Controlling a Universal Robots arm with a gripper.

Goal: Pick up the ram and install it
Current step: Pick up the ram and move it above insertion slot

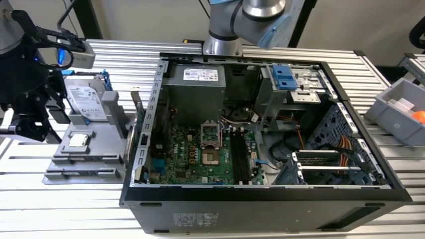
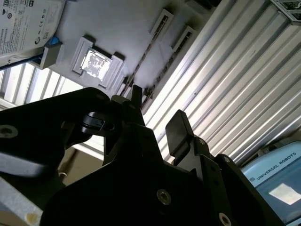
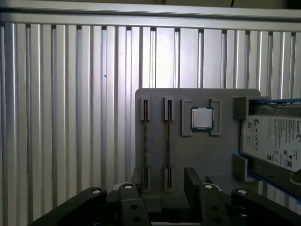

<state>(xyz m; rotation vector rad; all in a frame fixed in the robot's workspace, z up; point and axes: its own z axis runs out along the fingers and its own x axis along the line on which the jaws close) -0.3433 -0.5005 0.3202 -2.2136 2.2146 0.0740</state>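
Observation:
Two ram sticks stand on edge in the slots of a grey holder (image 3: pixel 202 155), one ram stick (image 3: pixel 167 141) beside the other ram stick (image 3: pixel 145 141). In the second wrist view a ram stick (image 2: pixel 143 70) shows as a thin dark line. My gripper (image 3: pixel 164 183) hovers over the near end of the holder, open, with its fingers (image 3: pixel 193 181) apart and nothing between them. In the exterior view the gripper (image 1: pixel 37 132) hangs at the left, beside the holder (image 1: pixel 83 169). The motherboard's black memory slots (image 1: pixel 239 157) lie inside the open computer case (image 1: pixel 265 194).
The holder also carries a square silver chip (image 3: pixel 202 117) and a hard drive (image 3: pixel 277 146) in a blue bracket. The ribbed metal table (image 3: pixel 70 117) spreads around it. A grey bin (image 1: pixel 401 112) sits at the exterior view's right.

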